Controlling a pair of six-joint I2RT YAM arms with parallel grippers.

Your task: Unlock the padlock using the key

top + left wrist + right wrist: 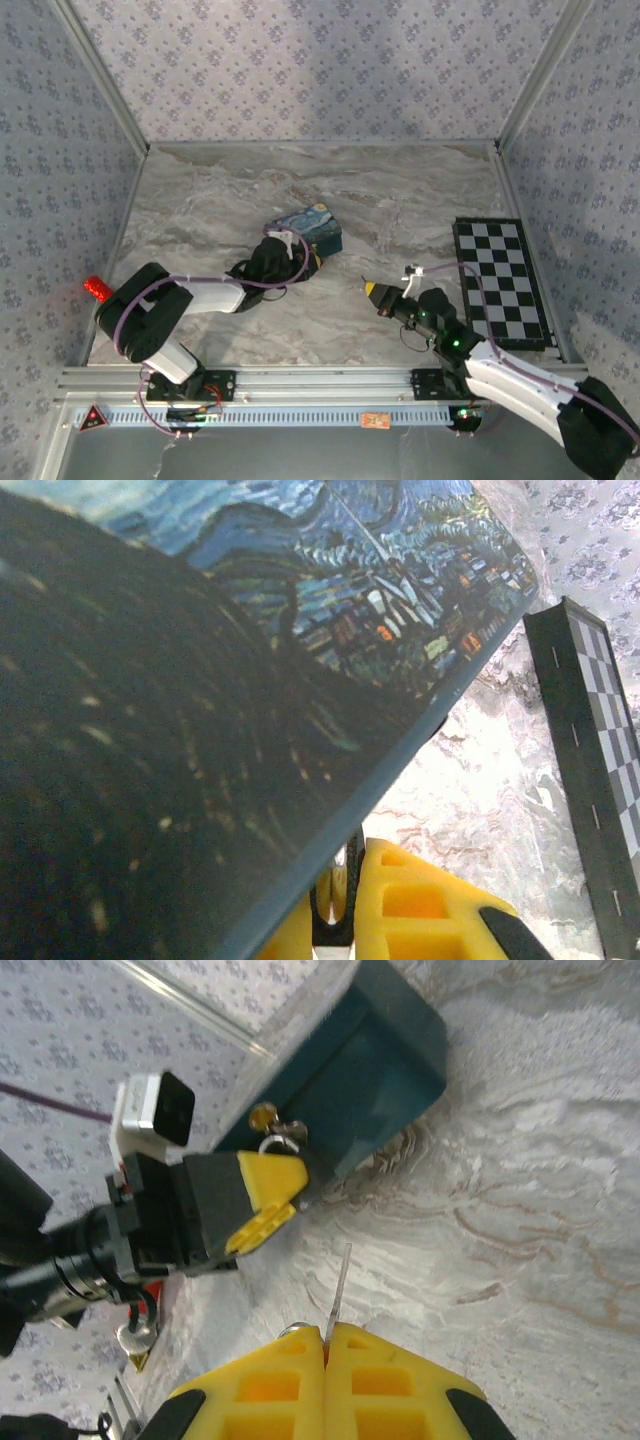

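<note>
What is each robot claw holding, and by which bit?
The right gripper pinches a thin key by its base, blade poking out. The left gripper seems to clamp the black padlock by its body.

The left arm (195, 300) lies low and reaches out to the right, with its black wrist (265, 262) bent a little. The left gripper (303, 262) points away from its base. Its left fingers (440, 920) look nearly closed, though the view is too close to be sure. The right arm (505, 375) stretches up and to the left. The right gripper (372, 289) has its right fingers (270, 1390) pressed tight together.
</note>
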